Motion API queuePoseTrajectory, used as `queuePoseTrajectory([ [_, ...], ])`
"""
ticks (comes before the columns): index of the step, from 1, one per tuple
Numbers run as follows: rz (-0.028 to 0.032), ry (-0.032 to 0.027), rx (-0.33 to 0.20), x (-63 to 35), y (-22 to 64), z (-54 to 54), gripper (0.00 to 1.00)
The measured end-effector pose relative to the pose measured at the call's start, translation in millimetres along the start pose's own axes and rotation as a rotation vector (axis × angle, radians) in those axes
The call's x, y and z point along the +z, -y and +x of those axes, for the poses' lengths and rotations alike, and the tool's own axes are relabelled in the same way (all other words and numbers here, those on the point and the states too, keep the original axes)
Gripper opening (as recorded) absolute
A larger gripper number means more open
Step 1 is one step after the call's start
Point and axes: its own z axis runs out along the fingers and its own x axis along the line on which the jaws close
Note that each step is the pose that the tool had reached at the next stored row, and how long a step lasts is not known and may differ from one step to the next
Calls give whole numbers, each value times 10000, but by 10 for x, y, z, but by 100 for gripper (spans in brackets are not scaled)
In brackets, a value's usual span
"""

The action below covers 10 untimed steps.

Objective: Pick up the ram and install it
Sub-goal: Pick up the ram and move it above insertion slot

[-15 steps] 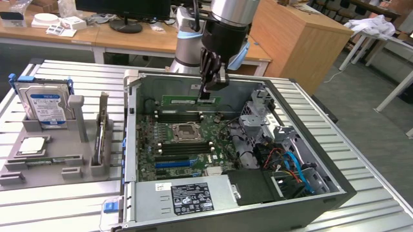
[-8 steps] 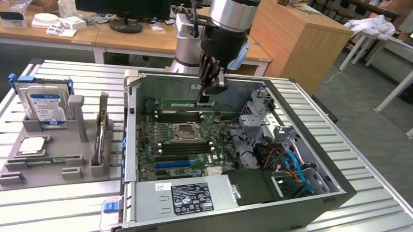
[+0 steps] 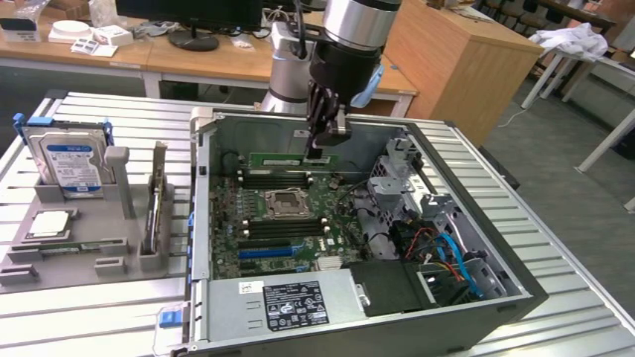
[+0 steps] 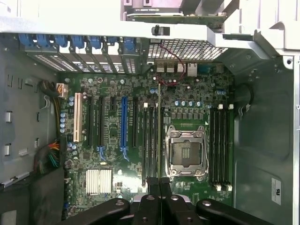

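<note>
Gripper [image 3: 317, 149] clenched on the ram [image 3: 278, 158], so pickup's done. DIMM slots [image 4: 146, 140] sit directly below it. The stick isn't seated yet.

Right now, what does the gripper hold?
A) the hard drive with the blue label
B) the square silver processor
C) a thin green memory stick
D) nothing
C: the gripper is shut on the thin green memory stick, above the board inside the open computer case.
</note>
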Motion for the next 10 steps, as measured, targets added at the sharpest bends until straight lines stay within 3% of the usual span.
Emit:
queuePoseTrajectory([
  [10,1,1,1,3,59,3,11],
])
